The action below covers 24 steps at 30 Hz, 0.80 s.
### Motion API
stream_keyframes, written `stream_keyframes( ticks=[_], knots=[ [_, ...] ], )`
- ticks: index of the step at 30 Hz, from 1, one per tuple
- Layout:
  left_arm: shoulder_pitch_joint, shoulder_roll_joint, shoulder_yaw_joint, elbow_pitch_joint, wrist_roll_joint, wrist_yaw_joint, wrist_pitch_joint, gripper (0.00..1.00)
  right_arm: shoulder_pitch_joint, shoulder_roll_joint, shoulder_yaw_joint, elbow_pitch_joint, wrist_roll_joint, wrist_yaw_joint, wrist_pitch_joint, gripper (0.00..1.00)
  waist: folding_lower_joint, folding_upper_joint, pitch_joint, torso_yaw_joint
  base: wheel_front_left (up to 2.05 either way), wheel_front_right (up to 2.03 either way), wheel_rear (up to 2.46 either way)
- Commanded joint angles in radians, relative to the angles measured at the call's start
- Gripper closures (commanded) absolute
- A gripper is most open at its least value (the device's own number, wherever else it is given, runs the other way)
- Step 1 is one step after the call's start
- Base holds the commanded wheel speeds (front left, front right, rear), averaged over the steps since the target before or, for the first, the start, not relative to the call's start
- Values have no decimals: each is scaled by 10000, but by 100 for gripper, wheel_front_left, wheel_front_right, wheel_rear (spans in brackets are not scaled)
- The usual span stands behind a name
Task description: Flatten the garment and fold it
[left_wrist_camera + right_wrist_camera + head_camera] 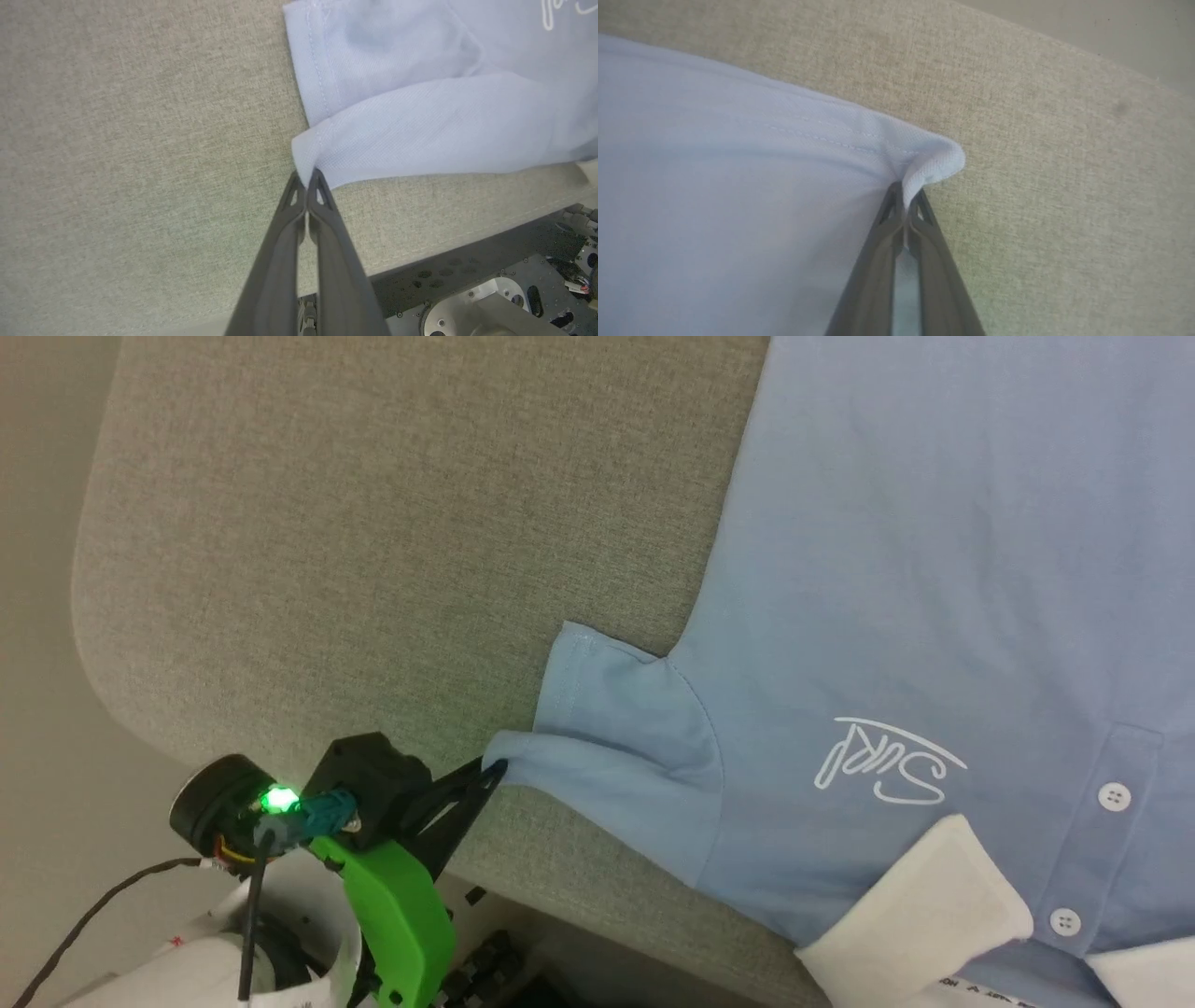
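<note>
**Two closed grippers, one pale blue garment (887,569)**

In the head view the garment lies spread on a grey fabric surface (373,523) and covers the picture from 12 o'clock round through 3 to 5 o'clock. Its front faces up. A white script mark (887,761) sits toward 4 o'clock, with two white buttons (1114,796) further out the same way. The white collar (934,905) is at 5 o'clock. One short sleeve (625,728) reaches out from the body toward 8 o'clock, just below the centre. Pale floor (37,616) runs along the 9 o'clock edge.

The left gripper (490,770) comes up from 7 o'clock, ahead of a green housing (401,905) and a lit green light (278,798). Its two dark fingers are pressed together, with the sleeve's lower corner nipped between the tips.

In the left wrist view the fingers rise from 6 o'clock and meet near the centre, the cloth corner caught between them. The sleeve spreads away toward 1 and 3 o'clock, partly folded over itself. The robot's base (490,303) shows at 5 o'clock.

In the right wrist view the right gripper (906,193) also rises from 6 o'clock. Its fingers are clamped on a small curl of a stitched edge at the centre. The garment fills the side toward 9 o'clock, and bare grey surface runs from 12 to 4 o'clock. Which part of the garment that edge belongs to cannot be told.
</note>
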Motion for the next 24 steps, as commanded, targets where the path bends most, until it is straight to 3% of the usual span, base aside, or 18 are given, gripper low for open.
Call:
stream_keyframes(
  ticks=[1, 11, 24],
  knots=[
    [-177, -104, 62, 79, 42, 12, -3, 100, 702, 32, 94, 414, 55, -15, 61, 100, -1, 0, -384, -211, 0, 0, 0],
    [-56, -514, 123, 732, -681, 141, 180, 100, 2683, 669, 557, 823, 637, -15, -830, 100, -1, 0, -2477, -1545, 0, 0, 0],
    [602, -620, 109, 1898, -1439, 184, 70, 100, 5874, 747, 1291, -399, 2131, -15, -1640, 100, -1, 0, -4603, -2908, 0, 0, 0]
  ],
)
